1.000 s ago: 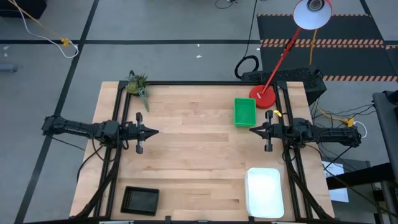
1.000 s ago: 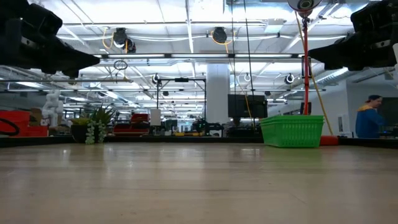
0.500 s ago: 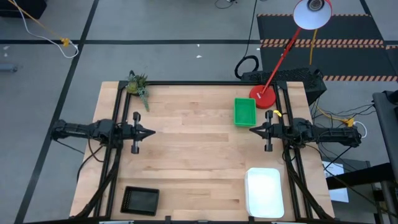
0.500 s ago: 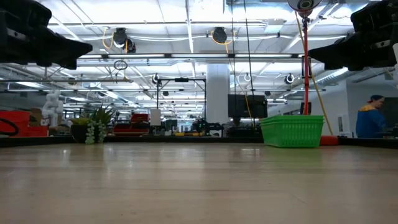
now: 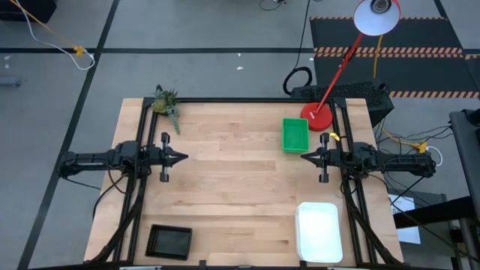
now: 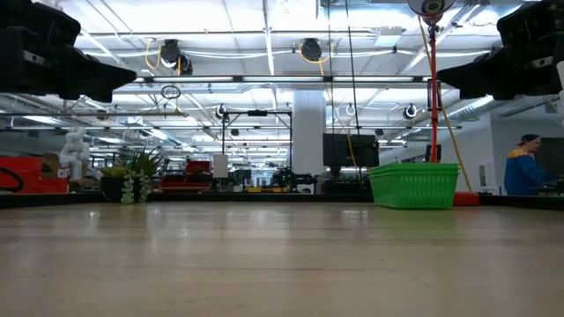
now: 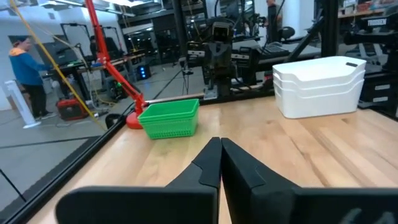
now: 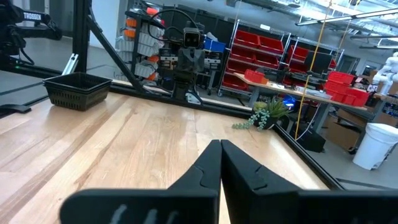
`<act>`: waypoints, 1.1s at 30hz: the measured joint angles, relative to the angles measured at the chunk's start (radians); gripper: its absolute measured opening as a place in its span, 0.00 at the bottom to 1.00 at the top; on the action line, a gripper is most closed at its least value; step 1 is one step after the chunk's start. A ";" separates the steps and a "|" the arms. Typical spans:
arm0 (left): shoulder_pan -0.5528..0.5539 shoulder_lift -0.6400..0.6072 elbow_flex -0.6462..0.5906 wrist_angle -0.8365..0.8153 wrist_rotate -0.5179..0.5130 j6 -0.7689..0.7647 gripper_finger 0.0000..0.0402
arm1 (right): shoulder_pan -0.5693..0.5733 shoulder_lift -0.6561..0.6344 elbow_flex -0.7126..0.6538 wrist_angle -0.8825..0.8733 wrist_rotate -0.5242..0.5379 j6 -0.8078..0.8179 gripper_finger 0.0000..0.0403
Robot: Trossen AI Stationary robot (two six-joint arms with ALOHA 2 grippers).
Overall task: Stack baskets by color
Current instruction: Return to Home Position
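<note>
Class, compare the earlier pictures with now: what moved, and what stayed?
The left claw drew back slightly toward its own table edge, shut and empty. The right claw, also shut, the green baskets, white baskets and black baskets stayed put.

I log: pale wooden tabletop [image 5: 232, 187], smooth; green perforated plastic baskets [image 5: 295, 135], upper right; glossy white plastic baskets [image 5: 319, 231], lower right; matt black plastic baskets [image 5: 169, 241], lower left.

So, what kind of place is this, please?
Probably a robotics lab or workshop: shelves of red storage bins, hazard-striped floor matting, and an open ceiling with exposed pipes and strip lights.
</note>
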 joint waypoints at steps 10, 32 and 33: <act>0.006 0.004 0.000 0.003 -0.008 0.003 0.02 | 0.000 0.000 0.000 0.000 0.000 0.000 0.00; 0.006 0.004 -0.001 0.005 -0.011 0.004 0.09 | 0.000 0.000 0.000 0.000 0.000 0.000 0.00; 0.006 0.004 -0.001 0.005 -0.010 0.005 0.09 | 0.000 0.000 0.000 0.000 0.000 0.000 0.00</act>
